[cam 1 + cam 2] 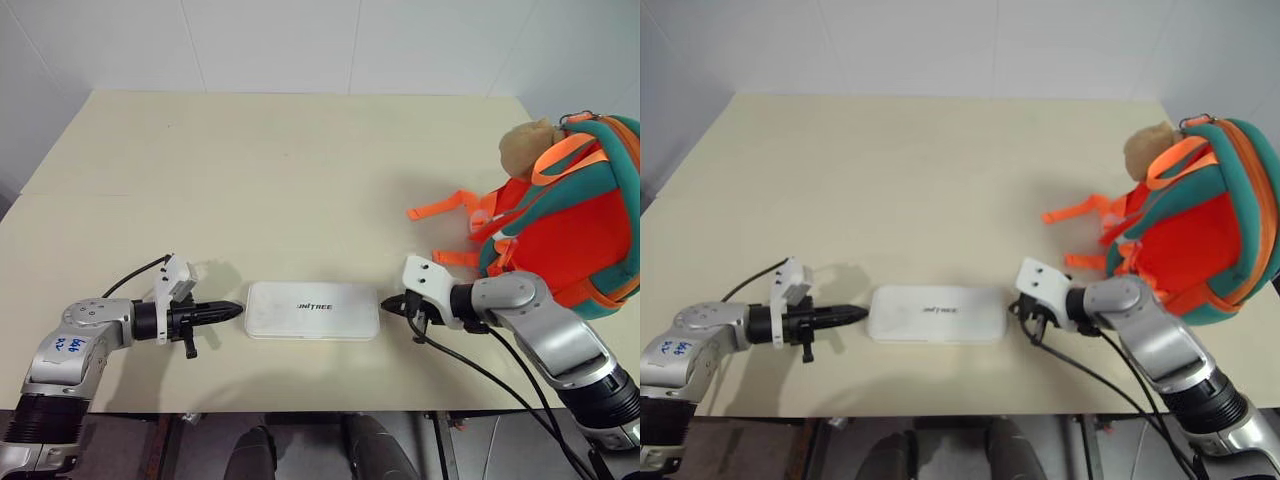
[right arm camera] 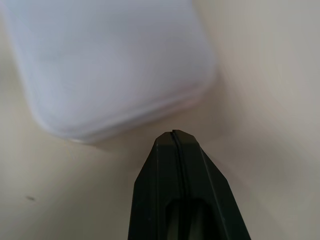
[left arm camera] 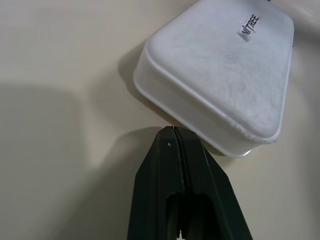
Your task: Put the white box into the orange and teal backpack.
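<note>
From my station, the orange and teal backpack (image 1: 575, 240) is cut off at the right edge of the head views, so I cannot see its full outline, and I cannot make out an opening. A tan plush toy (image 1: 527, 145) sits at its top corner, partly covered by an orange strap. The right gripper (image 1: 392, 306) is partly masked by its own white wrist housing in the head views.

The white box (image 1: 312, 310) lies flat on the beige table (image 1: 280, 170) near the front edge, between the two grippers. Its long axis runs left to right, and its lettering reads upright from my side.

The left gripper (image 1: 232, 310) has its fingers pressed together, empty, its tip just beside the box's left end. The right gripper is likewise closed and empty, just beside the right end. I cannot tell whether either tip touches the box.
</note>
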Action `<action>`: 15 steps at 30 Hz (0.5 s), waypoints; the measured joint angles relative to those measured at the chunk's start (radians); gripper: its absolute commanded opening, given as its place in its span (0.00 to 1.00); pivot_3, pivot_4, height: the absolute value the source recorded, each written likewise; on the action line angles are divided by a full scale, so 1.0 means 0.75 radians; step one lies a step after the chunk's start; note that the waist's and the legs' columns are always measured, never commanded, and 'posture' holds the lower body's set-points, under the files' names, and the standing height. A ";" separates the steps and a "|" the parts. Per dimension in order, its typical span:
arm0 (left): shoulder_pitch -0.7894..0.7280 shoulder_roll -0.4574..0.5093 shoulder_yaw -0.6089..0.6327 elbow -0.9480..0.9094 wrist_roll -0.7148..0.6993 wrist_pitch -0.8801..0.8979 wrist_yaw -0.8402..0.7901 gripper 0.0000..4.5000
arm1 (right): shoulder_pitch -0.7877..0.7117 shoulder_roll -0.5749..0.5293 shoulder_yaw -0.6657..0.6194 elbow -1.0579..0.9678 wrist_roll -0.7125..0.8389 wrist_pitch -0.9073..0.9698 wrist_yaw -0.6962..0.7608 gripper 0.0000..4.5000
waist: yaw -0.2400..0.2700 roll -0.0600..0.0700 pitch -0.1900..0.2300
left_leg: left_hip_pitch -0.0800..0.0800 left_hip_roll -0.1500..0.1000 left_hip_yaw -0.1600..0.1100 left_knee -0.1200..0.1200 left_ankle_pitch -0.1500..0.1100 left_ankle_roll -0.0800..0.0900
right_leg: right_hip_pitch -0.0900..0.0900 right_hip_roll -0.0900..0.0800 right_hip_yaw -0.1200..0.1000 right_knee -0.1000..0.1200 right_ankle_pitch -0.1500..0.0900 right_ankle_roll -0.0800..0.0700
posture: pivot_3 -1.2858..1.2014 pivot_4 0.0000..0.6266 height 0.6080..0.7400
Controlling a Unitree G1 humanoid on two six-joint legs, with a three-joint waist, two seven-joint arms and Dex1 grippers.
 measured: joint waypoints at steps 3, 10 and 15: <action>-0.022 -0.006 0.035 0.055 0.040 -0.089 0.062 0.00 | 0.027 -0.014 -0.059 0.060 -0.012 -0.058 -0.022 0.00 | 0.001 0.000 0.000 | 0.000 0.000 0.000 0.000 0.000 0.000 | 0.000 0.000 0.000 0.000 0.000 0.000 | 0.52 0.24 1.00; -0.277 -0.029 0.124 0.267 0.119 -0.119 0.309 0.40 | -0.039 0.026 -0.160 0.140 -0.006 -0.172 -0.080 0.20 | -0.003 -0.002 0.001 | 0.000 -0.001 0.001 0.002 0.000 0.000 | 0.001 0.000 0.002 0.000 0.002 0.003 | 0.52 0.24 1.00; -0.352 -0.035 0.158 0.278 0.071 -0.023 0.330 0.73 | -0.080 0.060 -0.163 0.143 0.021 -0.173 -0.078 0.57 | 0.001 -0.002 0.001 | -0.001 0.000 0.000 0.000 0.000 0.000 | -0.001 0.000 0.000 0.000 0.001 0.002 | 0.52 0.24 1.00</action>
